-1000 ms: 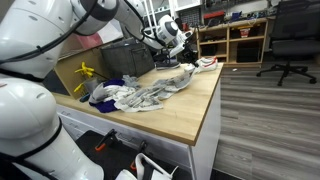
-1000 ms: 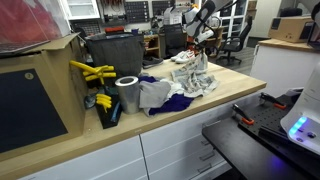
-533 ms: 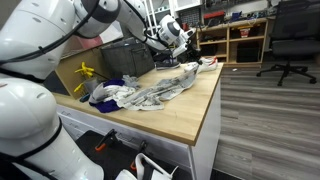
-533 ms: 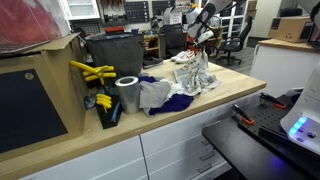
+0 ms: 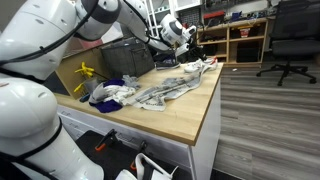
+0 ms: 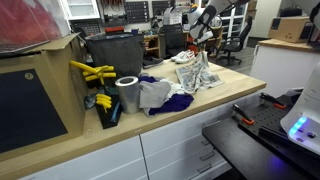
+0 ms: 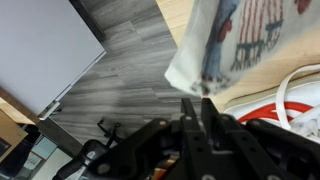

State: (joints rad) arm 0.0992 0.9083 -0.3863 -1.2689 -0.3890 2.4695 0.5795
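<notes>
Wrist view has the gripper (image 7: 198, 102) at six o'clock. Its dark fingers (image 7: 189, 118) stand close together with a thin slit between them, and I cannot tell whether they pinch anything. A corner of the patterned cloth (image 7: 235, 45) hangs at twelve o'clock, just off the fingertips. In both exterior views the cloth lies crumpled along the wooden table (image 5: 195, 120), with the gripper just above its far end. In an exterior view a grey roll (image 6: 127, 95) stands at nine o'clock of the cloth.
</notes>
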